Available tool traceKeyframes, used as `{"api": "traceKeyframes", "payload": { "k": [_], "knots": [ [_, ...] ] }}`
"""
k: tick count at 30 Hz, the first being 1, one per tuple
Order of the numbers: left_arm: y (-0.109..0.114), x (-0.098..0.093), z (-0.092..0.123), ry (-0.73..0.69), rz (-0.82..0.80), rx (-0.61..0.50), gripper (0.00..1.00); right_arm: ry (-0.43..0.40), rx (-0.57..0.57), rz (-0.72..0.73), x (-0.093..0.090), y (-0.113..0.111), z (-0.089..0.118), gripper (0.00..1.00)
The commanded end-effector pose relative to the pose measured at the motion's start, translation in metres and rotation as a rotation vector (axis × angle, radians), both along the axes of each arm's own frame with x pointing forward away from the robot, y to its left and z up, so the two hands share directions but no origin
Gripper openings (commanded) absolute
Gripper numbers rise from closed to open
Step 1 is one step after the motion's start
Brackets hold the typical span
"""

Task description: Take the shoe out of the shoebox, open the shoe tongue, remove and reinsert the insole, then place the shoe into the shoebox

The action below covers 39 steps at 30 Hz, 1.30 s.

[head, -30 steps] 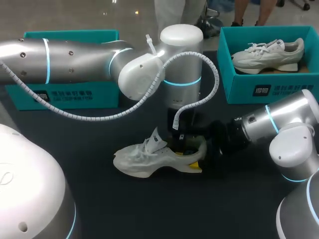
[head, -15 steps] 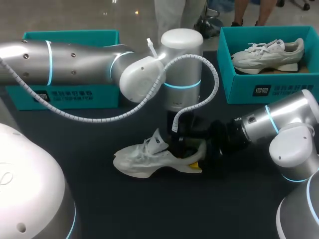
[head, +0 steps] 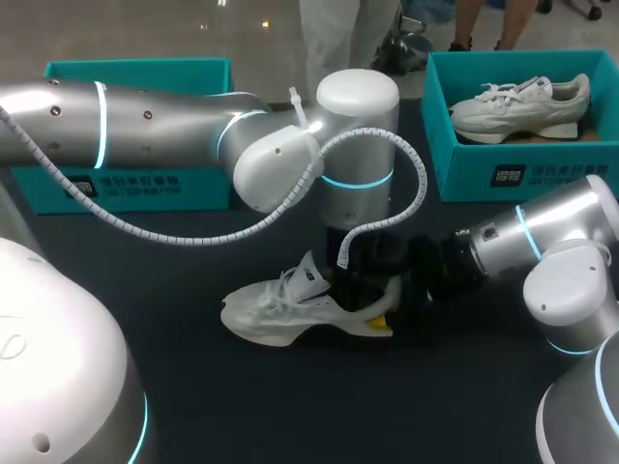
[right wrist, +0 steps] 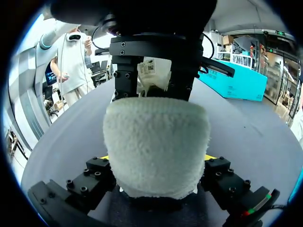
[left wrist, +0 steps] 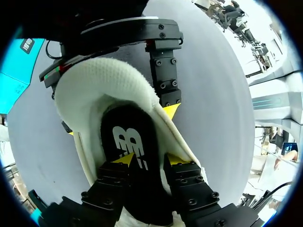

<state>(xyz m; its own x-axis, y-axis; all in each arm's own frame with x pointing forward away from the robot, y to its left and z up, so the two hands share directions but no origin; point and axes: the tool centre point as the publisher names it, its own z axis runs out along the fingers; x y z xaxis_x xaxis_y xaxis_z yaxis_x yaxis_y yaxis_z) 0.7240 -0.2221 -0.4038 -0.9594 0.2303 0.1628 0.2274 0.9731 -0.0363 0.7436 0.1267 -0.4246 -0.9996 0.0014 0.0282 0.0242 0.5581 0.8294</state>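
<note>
Shoe (right wrist: 156, 142) heel clasped by right hand (right wrist: 157, 161)

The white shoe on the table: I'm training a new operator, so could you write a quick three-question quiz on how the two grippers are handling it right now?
1. True or false: the white shoe stands sole down on the table.
2. Which part of the shoe is the right gripper shut on? A the toe, B the heel, C the laces.
3. Fill in: reaching into the shoe's opening, the left gripper has its fingers on either side of the black ____.

Key: 1 true; 2 B; 3 insole.
</note>
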Motion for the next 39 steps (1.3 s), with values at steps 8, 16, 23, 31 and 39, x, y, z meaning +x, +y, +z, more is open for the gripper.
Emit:
{"api": "traceKeyframes", "payload": {
  "k": [8, 16, 23, 31, 39],
  "knots": [
    [-0.003, -0.001, -0.02, -0.071, 0.04, -0.033, 0.22, 0.001, -0.005, -0.002, 0.001, 0.004, 0.0, 0.0],
    [-0.002, 0.003, -0.02, -0.087, 0.05, -0.041, 0.0, 0.001, -0.005, -0.002, 0.001, 0.004, 0.0, 0.0],
    [0.007, 0.006, -0.002, -0.095, 0.075, -0.079, 0.0, 0.001, -0.005, -0.002, 0.001, 0.004, 0.0, 0.0],
    [0.016, 0.009, 0.024, -0.068, 0.089, -0.116, 0.0, 0.001, -0.005, -0.002, 0.001, 0.004, 0.0, 0.0],
    [0.021, 0.009, 0.034, 0.056, 0.075, -0.156, 0.0, 0.001, -0.005, -0.002, 0.001, 0.004, 0.0, 0.0]
  ]
}}
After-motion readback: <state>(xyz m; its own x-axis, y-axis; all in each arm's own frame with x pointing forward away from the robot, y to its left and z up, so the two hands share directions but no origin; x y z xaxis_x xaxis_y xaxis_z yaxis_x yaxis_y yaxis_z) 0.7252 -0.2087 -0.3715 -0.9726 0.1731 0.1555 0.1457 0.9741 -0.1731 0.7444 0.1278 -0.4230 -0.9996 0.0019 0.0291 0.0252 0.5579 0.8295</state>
